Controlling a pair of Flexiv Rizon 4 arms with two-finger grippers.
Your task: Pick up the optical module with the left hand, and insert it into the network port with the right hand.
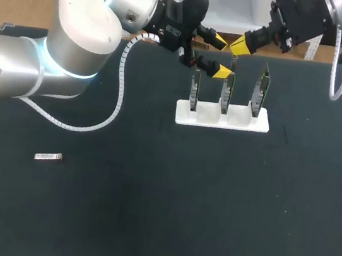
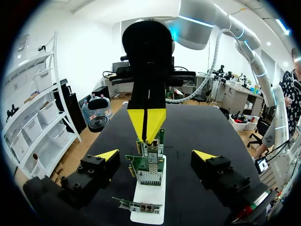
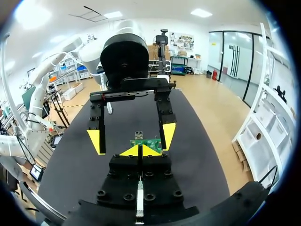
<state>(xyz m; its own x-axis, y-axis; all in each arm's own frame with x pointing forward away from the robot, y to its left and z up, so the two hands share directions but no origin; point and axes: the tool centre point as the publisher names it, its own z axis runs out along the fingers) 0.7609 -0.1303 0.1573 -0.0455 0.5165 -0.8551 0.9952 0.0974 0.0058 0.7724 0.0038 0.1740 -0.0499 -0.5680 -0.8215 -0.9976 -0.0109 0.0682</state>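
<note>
The optical module, a small silver bar, lies flat on the black table at the far left, away from both grippers. Three green boards with network ports stand upright in a white stand. My left gripper hovers open above the left and middle boards, with nothing between its fingers. My right gripper is shut, tips together, just behind the middle board and facing the left gripper. In the left wrist view my left gripper straddles the boards, and the right gripper points down over them. The right wrist view shows my right gripper shut, the left fingers beyond.
The black table stretches wide in front of the stand. The left arm's white cable loops down onto the table between the module and the stand.
</note>
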